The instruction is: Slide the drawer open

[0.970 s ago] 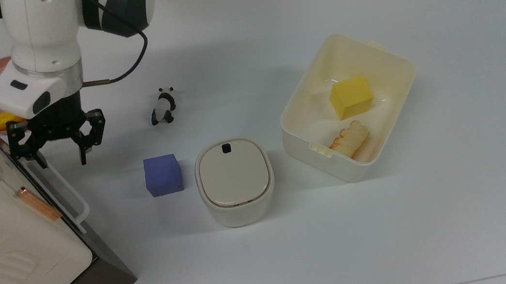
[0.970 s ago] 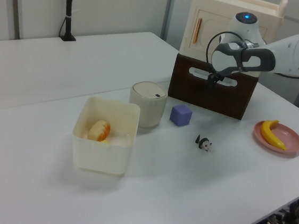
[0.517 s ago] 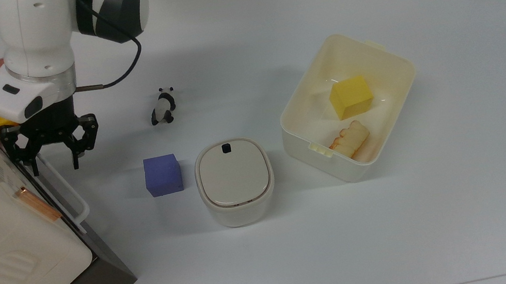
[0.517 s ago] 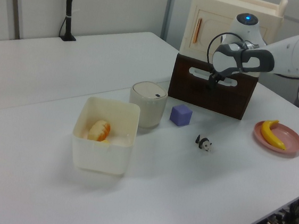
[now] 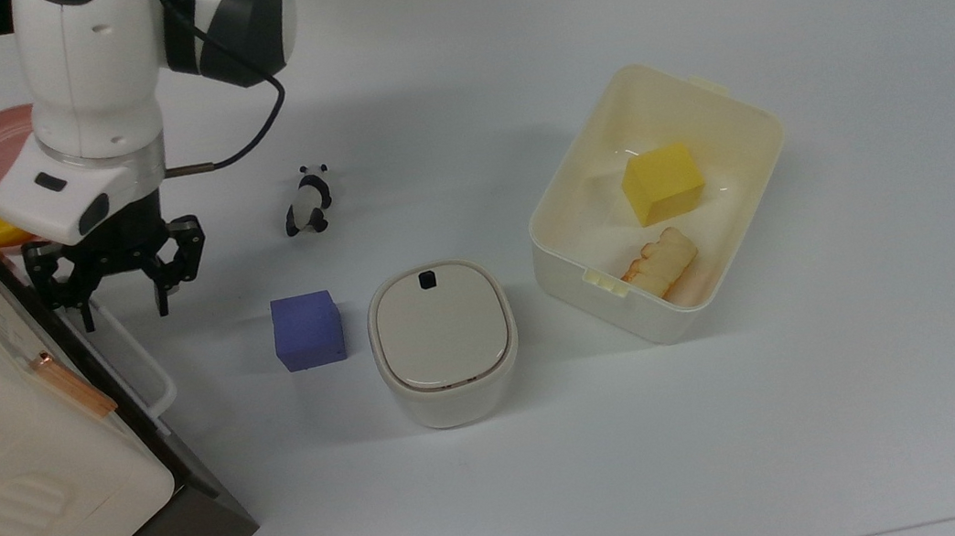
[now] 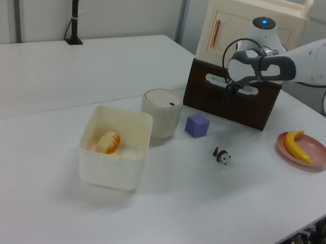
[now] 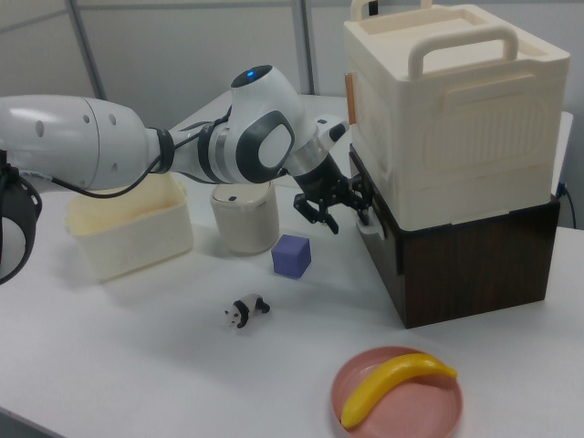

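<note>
The drawer (image 6: 230, 106) has a dark brown front with a white loop handle (image 5: 142, 367) and sits under a cream cabinet (image 7: 447, 109). In the top view it lies along the left edge, its front (image 5: 198, 489) facing right. My gripper (image 5: 124, 301) is open at the far end of the handle. One finger (image 5: 86, 315) stands on the drawer side of the bar and the other on the table side. In the left view the gripper (image 6: 233, 88) hangs right against the front panel. In the right view the gripper (image 7: 342, 205) is at the handle (image 7: 370, 228).
A purple cube (image 5: 307, 329) and a lidded cream container (image 5: 443, 342) stand just right of the handle in the top view. A panda figurine (image 5: 307, 200) lies behind them. A cream bin (image 5: 734, 114) holds a yellow block and bread. A pink plate (image 7: 399, 392) carries a banana.
The gripper went left to the handle, then came back toward the top view's right, fingers still spread. The handle and dark front appear shifted slightly right with it.
</note>
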Available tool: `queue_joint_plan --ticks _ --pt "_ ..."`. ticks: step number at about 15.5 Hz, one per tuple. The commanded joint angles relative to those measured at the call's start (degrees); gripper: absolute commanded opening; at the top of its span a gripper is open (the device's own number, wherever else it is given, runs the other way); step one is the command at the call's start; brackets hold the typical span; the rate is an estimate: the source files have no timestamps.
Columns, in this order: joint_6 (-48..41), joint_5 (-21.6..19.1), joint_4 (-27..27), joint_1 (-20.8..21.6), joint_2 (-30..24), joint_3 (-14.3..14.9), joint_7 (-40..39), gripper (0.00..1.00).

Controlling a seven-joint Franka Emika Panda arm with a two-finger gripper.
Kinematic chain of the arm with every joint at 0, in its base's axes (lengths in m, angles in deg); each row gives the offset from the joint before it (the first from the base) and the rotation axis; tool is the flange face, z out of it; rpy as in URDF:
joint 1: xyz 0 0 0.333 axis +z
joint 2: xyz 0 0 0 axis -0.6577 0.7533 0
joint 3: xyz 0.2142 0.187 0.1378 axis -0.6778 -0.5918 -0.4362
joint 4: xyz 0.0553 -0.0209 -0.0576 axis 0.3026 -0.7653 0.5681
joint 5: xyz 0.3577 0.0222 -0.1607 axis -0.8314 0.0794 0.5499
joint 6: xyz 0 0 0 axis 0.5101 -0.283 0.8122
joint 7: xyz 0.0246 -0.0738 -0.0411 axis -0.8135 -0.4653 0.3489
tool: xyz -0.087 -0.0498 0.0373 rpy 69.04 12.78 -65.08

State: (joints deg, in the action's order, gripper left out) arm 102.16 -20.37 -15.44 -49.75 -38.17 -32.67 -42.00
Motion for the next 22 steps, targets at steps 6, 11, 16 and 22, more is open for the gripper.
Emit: queue_joint_plan --ticks 6,11,16,22 --pt "-17.35 -0.37 -1.15 3.88 -5.05 -3.39 -1.87 0.63" --pt "-22.54 -0.37 -1.06 3.97 -6.36 -7.08 -1.96 0.63" --pt "-25.79 -0.37 -1.15 3.97 -7.24 -10.16 -1.35 0.63" --pt "-25.36 -0.37 2.89 3.35 -8.82 -11.04 2.52 0.63"
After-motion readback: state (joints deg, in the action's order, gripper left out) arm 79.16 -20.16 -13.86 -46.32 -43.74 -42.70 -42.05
